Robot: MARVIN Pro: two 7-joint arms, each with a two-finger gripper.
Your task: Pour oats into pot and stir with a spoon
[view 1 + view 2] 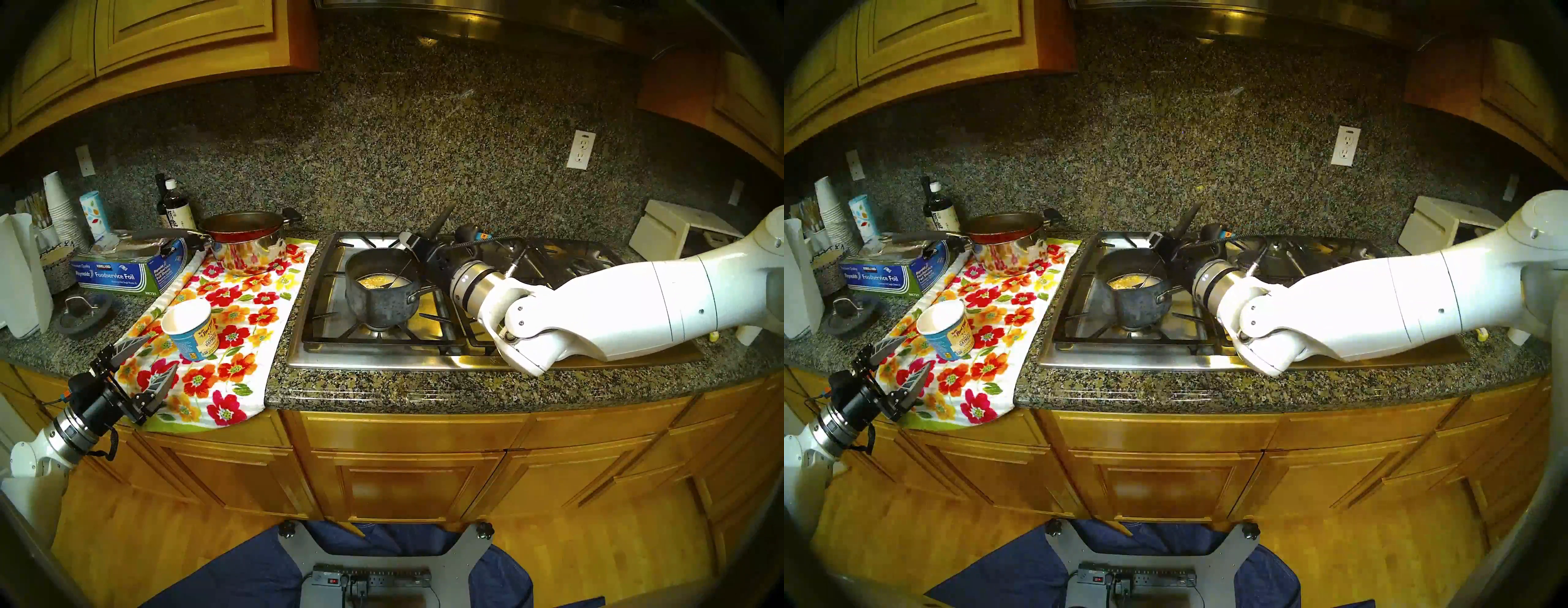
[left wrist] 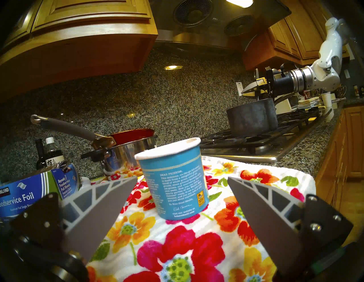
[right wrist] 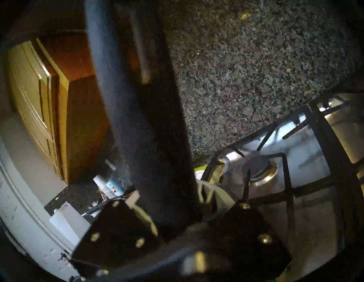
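The small dark grey pot (image 1: 382, 303) stands on the stove's front left burner, its handle toward my right arm. Tan-yellow oats (image 1: 375, 280) lie in its bottom. My right gripper (image 1: 418, 250) is shut on the spoon (image 1: 443, 217) just behind the pot's rim. The black handle sticks up and back; the thin metal neck slants down into the oats. The blue oatmeal cup (image 1: 191, 331) stands on the floral towel (image 1: 254, 305), showing its white inside. My left gripper (image 1: 162, 351) is open and empty just short of the cup (image 2: 173, 181).
A shiny steel pot (image 1: 250, 254) with a red pan (image 1: 239, 223) on top stands at the towel's back. A foil box (image 1: 123, 271), a dark bottle (image 1: 174, 208) and stacked white cups (image 1: 61, 204) crowd the left. A white box (image 1: 670, 233) sits behind my right arm.
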